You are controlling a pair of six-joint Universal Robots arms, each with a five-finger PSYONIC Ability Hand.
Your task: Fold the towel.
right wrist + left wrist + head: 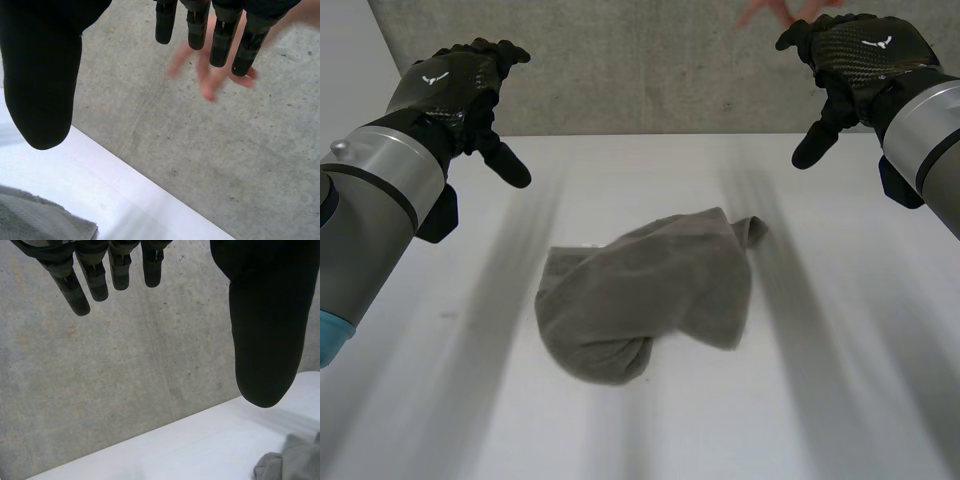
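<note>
Head camera downward on the table (840, 400); wrist cameras high, outward over its far edge; towel (640, 310) shared.

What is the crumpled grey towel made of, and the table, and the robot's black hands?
The towel looks like soft terry cloth: matte grey, fuzzy, slumped in loose folds. The table seems a smooth white board, maybe laminate. The left hand and right hand look hard, black and jointed, with a woven, slightly shiny pattern on their backs; perhaps carbon fibre.
</note>
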